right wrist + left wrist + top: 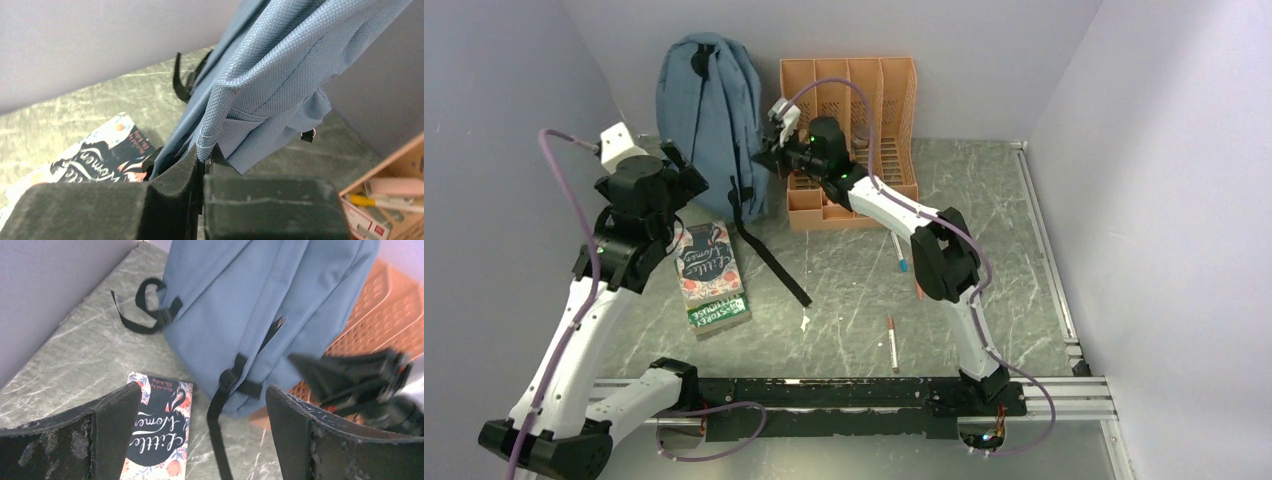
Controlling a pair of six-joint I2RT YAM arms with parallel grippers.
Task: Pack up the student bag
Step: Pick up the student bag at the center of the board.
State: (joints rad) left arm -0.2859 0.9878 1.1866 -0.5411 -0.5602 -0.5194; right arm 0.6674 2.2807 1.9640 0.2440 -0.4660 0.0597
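The student bag (709, 110) stands upright on the surface (854, 270), just left of the orange organizer (894, 90). It looks soft and light, probably empty, so its cloth will likely fold and sag instead of keeping shape. The right tool (202, 165) is pinched tight on a fold of blue fabric on the side facing the organizer. The left tool (202, 410) hangs wide apart, farther left of the organizer, holding nothing. The black top handle (705, 47) seems the firmer hold.
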